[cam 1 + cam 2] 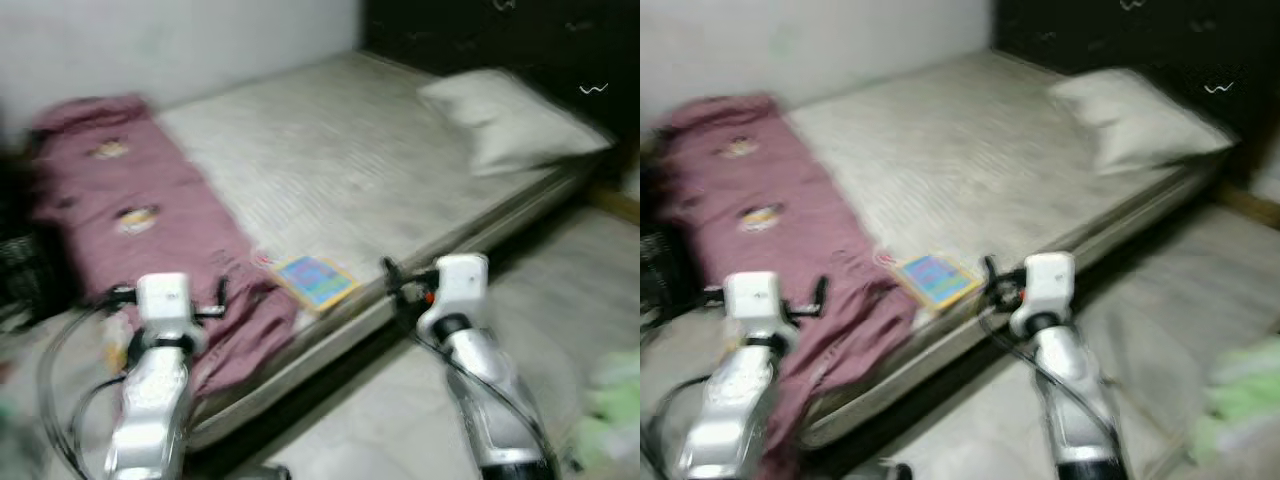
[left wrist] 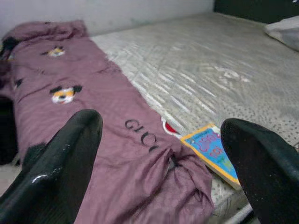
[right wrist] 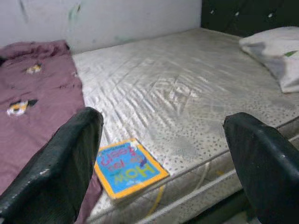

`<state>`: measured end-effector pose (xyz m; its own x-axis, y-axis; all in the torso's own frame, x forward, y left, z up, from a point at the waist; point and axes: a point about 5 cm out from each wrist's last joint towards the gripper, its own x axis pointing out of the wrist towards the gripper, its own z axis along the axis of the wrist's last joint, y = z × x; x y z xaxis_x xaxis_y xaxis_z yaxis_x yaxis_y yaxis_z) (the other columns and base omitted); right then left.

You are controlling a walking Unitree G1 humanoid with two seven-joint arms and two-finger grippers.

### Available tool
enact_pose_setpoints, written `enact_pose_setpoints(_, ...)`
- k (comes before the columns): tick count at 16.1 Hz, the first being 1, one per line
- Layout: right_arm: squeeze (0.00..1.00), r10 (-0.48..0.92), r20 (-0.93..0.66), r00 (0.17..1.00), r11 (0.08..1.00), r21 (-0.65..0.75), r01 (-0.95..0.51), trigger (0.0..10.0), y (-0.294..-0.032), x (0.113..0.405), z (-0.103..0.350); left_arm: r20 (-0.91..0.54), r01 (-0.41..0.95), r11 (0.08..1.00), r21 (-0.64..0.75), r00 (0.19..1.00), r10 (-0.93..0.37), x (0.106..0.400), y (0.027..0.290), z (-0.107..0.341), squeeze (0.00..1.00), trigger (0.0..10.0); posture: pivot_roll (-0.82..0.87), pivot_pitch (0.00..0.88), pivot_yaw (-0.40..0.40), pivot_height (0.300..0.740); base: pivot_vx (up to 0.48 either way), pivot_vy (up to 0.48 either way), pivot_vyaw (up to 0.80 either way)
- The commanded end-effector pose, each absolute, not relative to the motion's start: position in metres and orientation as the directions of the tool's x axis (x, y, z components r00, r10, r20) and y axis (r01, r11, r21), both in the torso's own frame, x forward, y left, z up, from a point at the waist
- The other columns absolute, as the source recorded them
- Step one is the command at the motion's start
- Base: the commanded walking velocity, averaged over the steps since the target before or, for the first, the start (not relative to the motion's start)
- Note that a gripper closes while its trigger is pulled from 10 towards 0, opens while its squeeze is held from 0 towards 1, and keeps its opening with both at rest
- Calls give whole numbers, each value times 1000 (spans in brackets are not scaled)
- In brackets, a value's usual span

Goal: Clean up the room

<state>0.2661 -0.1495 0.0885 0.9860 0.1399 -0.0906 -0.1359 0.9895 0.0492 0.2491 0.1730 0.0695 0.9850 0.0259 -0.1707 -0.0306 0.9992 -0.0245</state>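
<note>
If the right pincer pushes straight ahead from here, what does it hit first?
Probably the bare quilted grey mattress, beside the blue, yellow-edged book. The right pincer is open; depth is unclear.

Both my eye views are smeared with blur, so the green heap [image 1: 612,400] on the floor is unreadable. My book's [image 3: 127,169] cover words stay too small there. The blanket [image 2: 93,140] runs off my left wrist view's edge.

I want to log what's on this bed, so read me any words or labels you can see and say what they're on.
"GIC", then cut off by a fold: black letters on the purple blanket.
"HOW", seen upside down: on the blue and yellow book lying near the mattress edge.
The book's red lettering above that is too blurred to read.
</note>
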Motion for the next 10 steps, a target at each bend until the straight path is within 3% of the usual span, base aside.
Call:
enact_pose_setpoints(1,0,152,-81,985,987,62,-147,10000,-144,268,90,-172,-47,999,-8,984,45,250,180,70,0,10000,11,0,23,740,0,0,800)
enact_pose_setpoints(8,0,155,-79,985,987,53,-151,10000,-144,269,91,-148,-25,999,35,989,30,251,179,76,0,10000,9,0,19,740,0,0,790)
enact_pose_setpoints(10,0,155,-73,985,987,46,-152,10000,-143,269,92,-146,-31,999,34,989,35,251,179,76,0,10000,8,0,18,740,0,0,0)
